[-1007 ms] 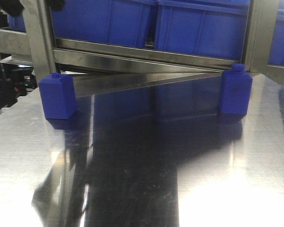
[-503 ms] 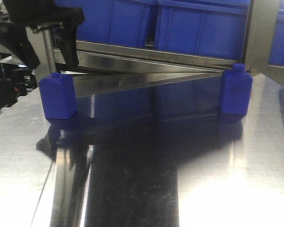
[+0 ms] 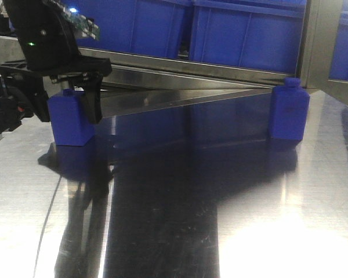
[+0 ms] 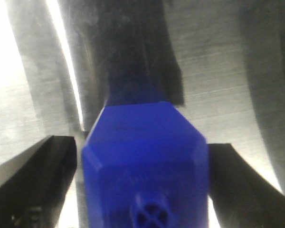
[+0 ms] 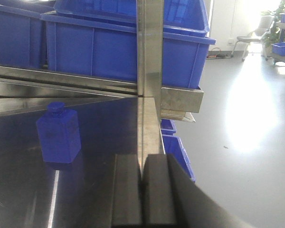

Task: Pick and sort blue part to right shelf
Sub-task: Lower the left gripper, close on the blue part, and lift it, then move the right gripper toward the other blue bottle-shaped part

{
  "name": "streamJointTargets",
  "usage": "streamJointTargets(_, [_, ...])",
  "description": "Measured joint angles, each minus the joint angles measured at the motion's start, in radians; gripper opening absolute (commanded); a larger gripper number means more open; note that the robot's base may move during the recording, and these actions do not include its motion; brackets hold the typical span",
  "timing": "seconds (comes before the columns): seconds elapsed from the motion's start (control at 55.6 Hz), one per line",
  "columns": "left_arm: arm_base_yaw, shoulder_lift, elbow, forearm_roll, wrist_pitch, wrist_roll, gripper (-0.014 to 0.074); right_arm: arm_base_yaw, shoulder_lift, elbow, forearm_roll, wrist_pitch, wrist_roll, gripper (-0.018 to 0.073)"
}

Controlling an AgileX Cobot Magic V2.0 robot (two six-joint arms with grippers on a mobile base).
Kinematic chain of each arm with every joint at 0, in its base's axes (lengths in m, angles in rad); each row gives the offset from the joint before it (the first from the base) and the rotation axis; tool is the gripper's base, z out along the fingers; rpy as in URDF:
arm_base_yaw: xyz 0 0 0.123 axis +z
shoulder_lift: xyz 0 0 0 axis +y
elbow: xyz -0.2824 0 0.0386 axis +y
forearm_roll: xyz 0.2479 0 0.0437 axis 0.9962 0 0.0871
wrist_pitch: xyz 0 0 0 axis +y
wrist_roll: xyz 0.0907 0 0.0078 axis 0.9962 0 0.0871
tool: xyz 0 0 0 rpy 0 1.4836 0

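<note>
1. Front view, 10 o'clock: left gripper (image 3: 69, 119) down over blue part (image 3: 72, 132), jaws apart, one black finger (image 3: 94, 101) at part's 3 o'clock side, the other at its 9 o'clock side.
2. Left wrist view: blue part (image 4: 147, 161) btwn both fingers (image 4: 33, 175), filling frame from centre to 6 o'clock. Thin bright sliver btwn part and 9 o'clock finger. 3 o'clock finger right at part's edge, contact unclear.
3. Blue part upright on shiny tabletop (image 3: 220, 202), near far-left corner, small cap on top.
4. Second blue part (image 3: 289, 113) at 2 o'clock in front view, upright on same tabletop, well apart from the first. Also at 9 o'clock in right wrist view (image 5: 59, 135).
5. Right shelf (image 3: 209, 72) across 12 o'clock, behind tabletop: steel front rail w/ blue bins (image 3: 246, 37) above. In right wrist view, upright post (image 5: 149, 57) at 12 o'clock, bins either side.
6. Right gripper (image 5: 142, 161) at 6 o'clock in own view, pads pressed together, nothing held, in line w/ post.
</note>
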Motion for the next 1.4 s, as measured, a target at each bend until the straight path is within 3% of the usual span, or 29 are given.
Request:
streamJointTargets(0.359, [0.000, 0.016, -0.002, 0.000, 0.016, 0.000, 0.0298, 0.000, 0.000, 0.000, 0.000, 0.000, 0.000, 0.0053])
streamJointTargets(0.719, [0.000, 0.009, -0.075, 0.002, 0.094, 0.000, 0.0290, 0.000, 0.000, 0.000, 0.000, 0.000, 0.000, 0.0053])
streamJointTargets(0.899, [0.000, -0.106, -0.080, 0.002, 0.119, 0.000, 0.0290, 0.000, 0.000, 0.000, 0.000, 0.000, 0.000, 0.0053])
streamJointTargets(1.132, [-0.022, -0.399, 0.057, 0.053, -0.007, 0.020, 0.0290, 0.000, 0.000, 0.000, 0.014, 0.000, 0.000, 0.0053])
streamJointTargets(1.402, [-0.037, -0.800, 0.412, 0.181, -0.252, 0.019, 0.0290, 0.000, 0.000, 0.000, 0.063, 0.000, 0.000, 0.0053])
